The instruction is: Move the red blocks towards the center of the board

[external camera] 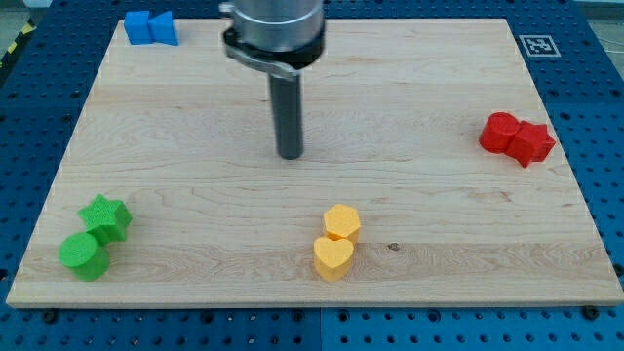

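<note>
No claw on this arm, only a dark rod, so nothing is grasped; my tip [290, 154] rests on the worktop [409, 88] near its middle. Two red blocks [516, 137] sit touching at the view's right edge, well apart from the tip.

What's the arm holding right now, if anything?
Nothing. My tip is free near the board's centre, touching no block; the red blocks sit apart at the view's right.
</note>
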Controlling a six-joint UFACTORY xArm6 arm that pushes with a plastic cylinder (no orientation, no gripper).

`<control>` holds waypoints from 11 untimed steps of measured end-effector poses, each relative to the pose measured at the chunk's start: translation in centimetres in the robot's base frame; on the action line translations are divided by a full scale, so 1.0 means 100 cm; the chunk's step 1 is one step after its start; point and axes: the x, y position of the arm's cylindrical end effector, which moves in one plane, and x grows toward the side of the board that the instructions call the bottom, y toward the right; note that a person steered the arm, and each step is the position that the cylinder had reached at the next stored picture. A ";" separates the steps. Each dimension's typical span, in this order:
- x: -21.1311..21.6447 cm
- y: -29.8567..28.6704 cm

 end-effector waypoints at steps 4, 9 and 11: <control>0.006 0.105; 0.045 0.327; -0.001 0.360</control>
